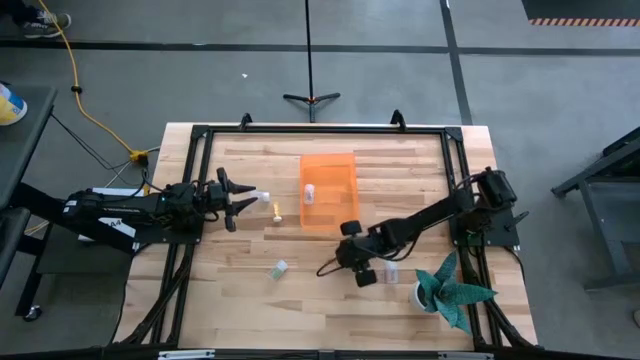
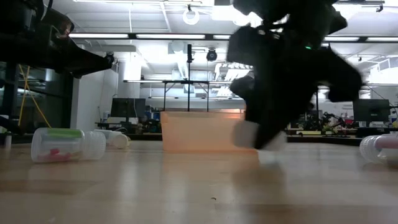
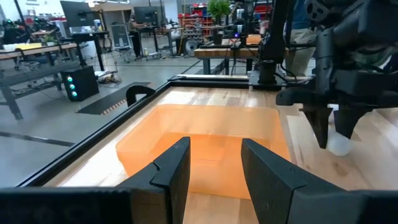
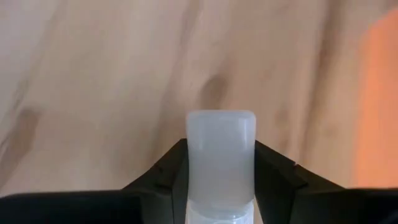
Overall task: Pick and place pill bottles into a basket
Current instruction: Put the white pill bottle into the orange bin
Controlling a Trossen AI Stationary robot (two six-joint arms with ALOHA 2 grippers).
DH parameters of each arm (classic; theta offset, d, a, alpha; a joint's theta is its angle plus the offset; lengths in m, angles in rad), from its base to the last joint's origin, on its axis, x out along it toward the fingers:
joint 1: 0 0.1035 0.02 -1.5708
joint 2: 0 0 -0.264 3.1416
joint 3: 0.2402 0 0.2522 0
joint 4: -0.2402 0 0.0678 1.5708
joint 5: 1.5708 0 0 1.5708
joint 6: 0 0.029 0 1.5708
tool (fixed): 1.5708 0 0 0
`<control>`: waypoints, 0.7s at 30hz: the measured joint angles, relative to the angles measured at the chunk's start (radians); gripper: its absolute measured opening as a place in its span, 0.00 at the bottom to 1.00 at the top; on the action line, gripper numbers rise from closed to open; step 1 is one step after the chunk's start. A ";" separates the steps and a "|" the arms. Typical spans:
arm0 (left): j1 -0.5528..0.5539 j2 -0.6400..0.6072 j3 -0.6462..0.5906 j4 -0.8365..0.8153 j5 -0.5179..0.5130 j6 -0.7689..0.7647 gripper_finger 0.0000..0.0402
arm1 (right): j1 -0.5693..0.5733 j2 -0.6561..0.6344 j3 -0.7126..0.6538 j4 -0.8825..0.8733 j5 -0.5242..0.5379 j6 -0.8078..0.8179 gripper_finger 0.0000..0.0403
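The orange basket [image 1: 328, 215] lies at the table's middle, with a white bottle [image 1: 310, 193] in it. My right gripper [image 1: 352, 258] points down near the basket's near right corner, shut on a white pill bottle [image 4: 221, 149], which also shows in the low view [image 2: 249, 134]. My left gripper [image 1: 242, 197] is open and empty, left of the basket, facing it [image 3: 214, 162]. A white bottle [image 1: 260, 197] lies just beyond its fingertips. An amber bottle [image 1: 277, 210], a white-capped bottle [image 1: 278, 268] with green on its body and a white one [image 1: 392, 270] lie on the table. My right gripper pinches the white bottle between its two fingers [image 4: 168, 171] by its sides [image 4: 194, 163]. The bottle's rounded white end [image 4: 221, 127] sticks out beyond the fingertips. The fingers come from above, pointing down. The bottle's lower end [image 3: 339, 146] is close above the table; whether it touches, I cannot tell.
A teal spiky plant in a white pot [image 1: 450, 290] stands at the near right corner, close to my right arm. A black frame [image 1: 320, 128] runs around the tabletop. Bare wood shows in front of the basket [image 1: 310, 300].
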 joint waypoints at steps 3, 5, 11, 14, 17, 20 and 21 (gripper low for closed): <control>0.000 0.000 0.000 0.000 -0.008 0.000 0.44 | -0.050 -0.001 0.030 0.012 0.064 0.000 0.31; 0.000 0.000 0.000 0.000 -0.010 0.000 0.44 | -0.092 -0.001 0.052 0.012 0.072 -0.012 0.31; 0.000 0.000 0.000 0.000 -0.010 -0.002 0.44 | -0.212 -0.002 0.137 0.070 -0.105 -0.092 0.31; 0.000 0.000 0.000 0.000 -0.010 -0.002 0.44 | -0.258 -0.002 0.186 0.078 -0.176 -0.115 0.31; 0.000 0.000 0.000 0.000 -0.010 -0.002 0.44 | -0.297 -0.002 0.235 0.046 -0.166 -0.154 0.31; 0.000 0.000 0.000 0.000 -0.010 -0.002 0.44 | -0.350 -0.002 0.253 0.032 -0.058 -0.189 0.31; 0.000 0.000 0.000 0.000 -0.010 -0.002 0.44 | -0.376 0.000 0.252 0.031 -0.038 -0.199 0.31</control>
